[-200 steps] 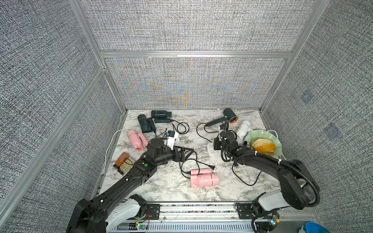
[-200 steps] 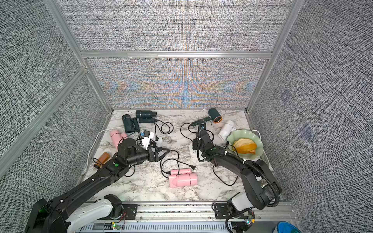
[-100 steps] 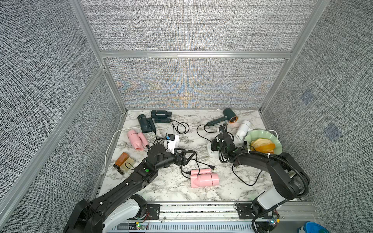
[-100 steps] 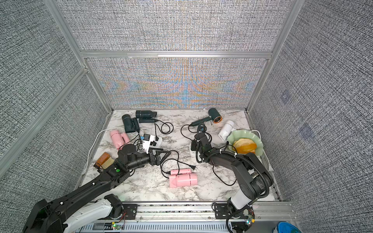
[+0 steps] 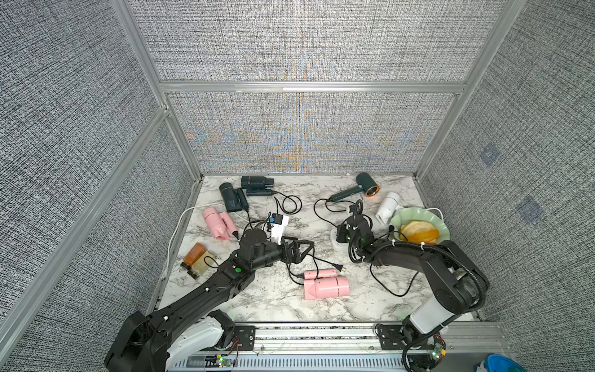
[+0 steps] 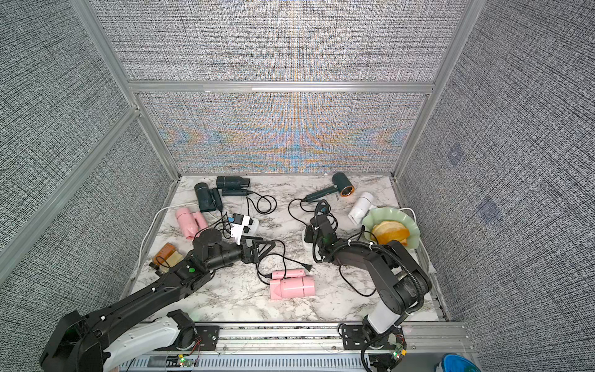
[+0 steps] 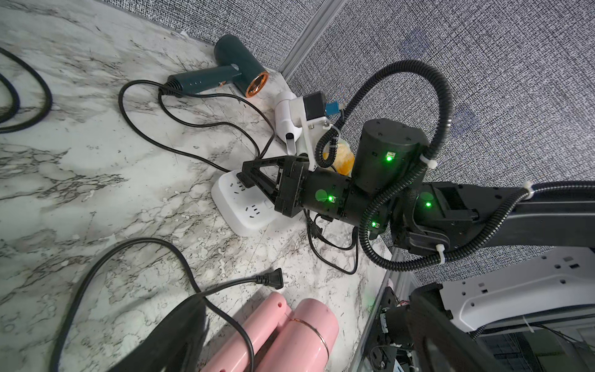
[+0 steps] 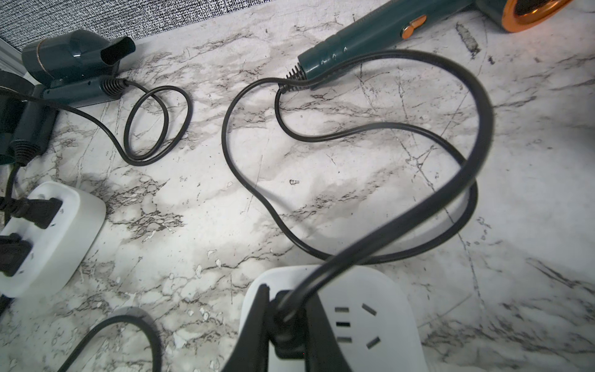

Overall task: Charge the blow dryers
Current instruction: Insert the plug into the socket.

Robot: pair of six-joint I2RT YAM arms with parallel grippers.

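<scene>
**Right arm at the socket — left arm standing by**

Across the marble table (image 5: pixel 257 299) the six dryers lie flat with their cords trailing toward the strips. There are two dark teal dryers (image 5: pixel 257 182) far left, a pink dryer (image 5: pixel 215 222) just in front of them, and the green copper-ringed dryer (image 5: pixel 363 186) and white dryer (image 5: pixel 388 207) far right. A second pink dryer (image 5: pixel 326 286) lies near centre. The right gripper (image 7: pixel 249 180) is down on the right power strip (image 7: pixel 238 209), jaws narrow and pinching a black plug (image 8: pixel 283 317) against its face. It looks like the green one's, though I can't tell if it's fully home. The left gripper (image 5: pixel 307 256) hovers mid-table, jaws wide and empty — lined up, I'd say, for the second pink dryer's loose plug (image 5: pixel 338 267). The left power strip (image 8: pixel 64 225) carries two plugs.
</scene>
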